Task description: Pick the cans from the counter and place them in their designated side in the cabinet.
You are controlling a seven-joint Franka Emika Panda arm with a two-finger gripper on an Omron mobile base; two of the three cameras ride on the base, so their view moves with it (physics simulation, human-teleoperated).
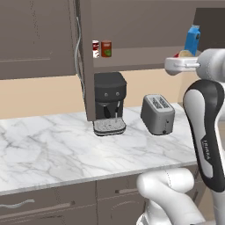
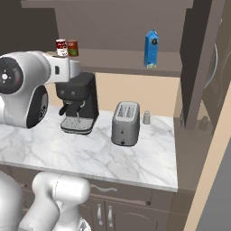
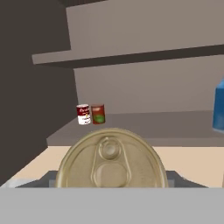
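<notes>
Metal and rigid, the can point(image 3: 111, 162) we are carrying looks light but slick; our hand is presumably clamping its sides, fingers hidden.

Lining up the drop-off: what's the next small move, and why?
Probably ease the held can forward toward the shelf, aiming beside the two cans already at its left end. The gripper seems short of the shelf, and the blue carton sits at the other side.

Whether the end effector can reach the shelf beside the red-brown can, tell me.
Probably yes: the end effector, holding a can, faces the open cabinet shelf; bare shelf lies between the red-brown can and blue carton.
</notes>
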